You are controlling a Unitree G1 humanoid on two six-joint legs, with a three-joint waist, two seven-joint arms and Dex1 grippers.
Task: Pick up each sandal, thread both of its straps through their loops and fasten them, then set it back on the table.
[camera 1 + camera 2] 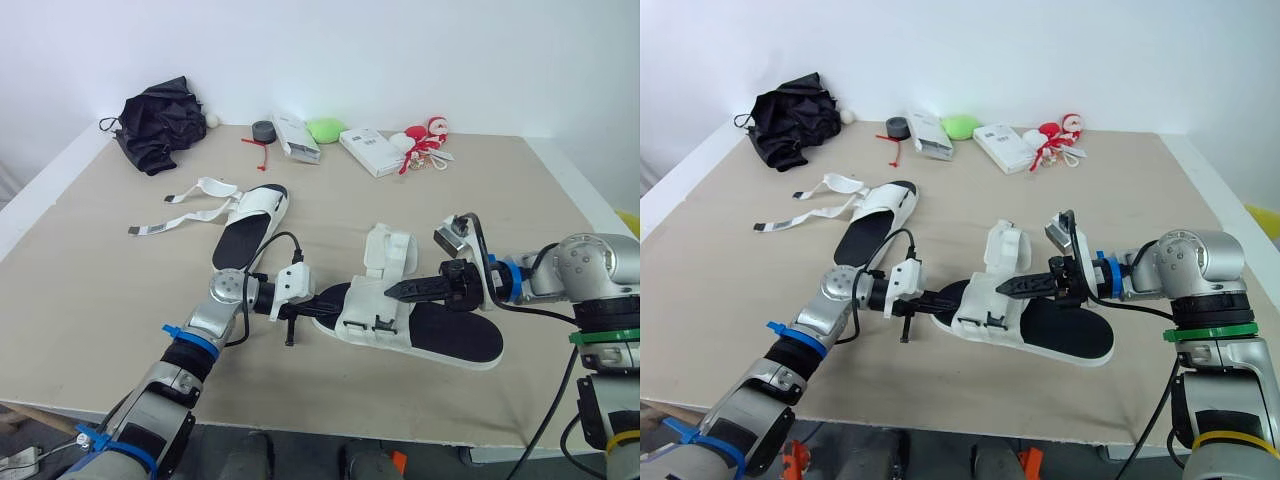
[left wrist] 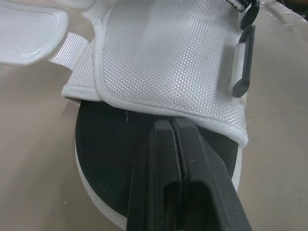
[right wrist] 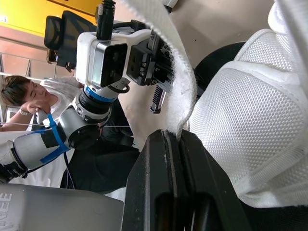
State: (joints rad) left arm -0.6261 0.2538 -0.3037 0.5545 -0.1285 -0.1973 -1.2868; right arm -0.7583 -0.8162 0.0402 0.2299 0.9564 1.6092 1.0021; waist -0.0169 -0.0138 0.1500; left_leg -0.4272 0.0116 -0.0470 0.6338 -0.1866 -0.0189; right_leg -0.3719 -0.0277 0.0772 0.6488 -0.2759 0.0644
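The near sandal (image 1: pixel 440 335), black-soled with a white mesh upper (image 1: pixel 375 310), lies mid-table with one padded flap (image 1: pixel 388 250) standing up. My left gripper (image 1: pixel 338 297) is at its toe, fingers (image 2: pixel 192 159) shut and lying on the black insole (image 2: pixel 101 139), tips touching the edge of the upper. From the heel side, my right gripper (image 1: pixel 392 291) is shut on a white strap (image 3: pixel 175 72) that rises from between its fingers. The second sandal (image 1: pixel 250 225) lies farther back on the left, its two straps (image 1: pixel 190 215) spread loose over the table.
Along the table's back edge lie a black bundle of cloth (image 1: pixel 158 122), a grey tape roll (image 1: pixel 264 130), two white boxes (image 1: pixel 296 137) (image 1: pixel 370 151), a green object (image 1: pixel 325 129) and a red-and-white toy (image 1: pixel 425 138). A person (image 3: pixel 24 96) sits off to my left.
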